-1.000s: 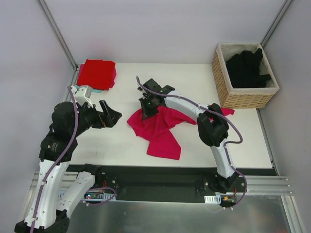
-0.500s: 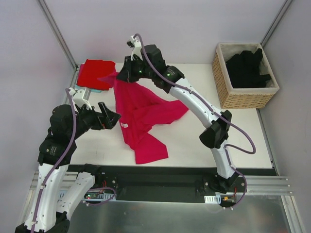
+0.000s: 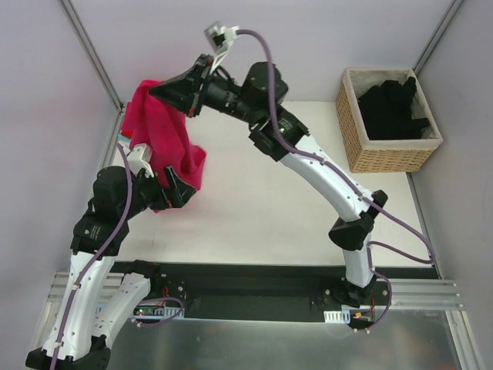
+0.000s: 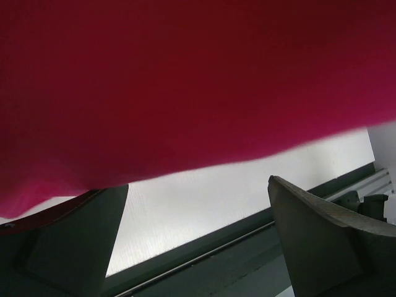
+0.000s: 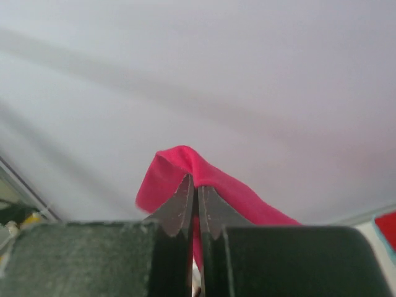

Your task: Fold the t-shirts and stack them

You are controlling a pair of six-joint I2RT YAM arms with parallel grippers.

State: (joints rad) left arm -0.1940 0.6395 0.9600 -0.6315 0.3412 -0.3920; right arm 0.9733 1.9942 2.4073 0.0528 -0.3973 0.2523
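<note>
My right gripper [image 3: 158, 89] is raised high at the back left and is shut on the magenta-pink t-shirt [image 3: 166, 135], which hangs down from it over the table's left side. In the right wrist view the cloth [image 5: 185, 167] is pinched between the closed fingertips [image 5: 197, 192]. My left gripper [image 3: 179, 189] is open, just in front of the shirt's lower part. In the left wrist view the pink cloth [image 4: 185, 86] fills the top, above the open fingers [image 4: 309, 229]. The red t-shirt is hidden behind the hanging one. Black t-shirts [image 3: 393, 108] lie in the basket.
A woven wicker basket [image 3: 351, 135] stands at the back right of the white table [image 3: 293, 223]. Metal frame posts [image 3: 91, 54] rise at the back corners. The table's dark front rail [image 4: 204, 247] shows in the left wrist view.
My right gripper has lifted the magenta-pink t-shirt off the table's middle and swung it up and to the back left. The shirt now hangs just behind my left gripper, which has shifted slightly down.
</note>
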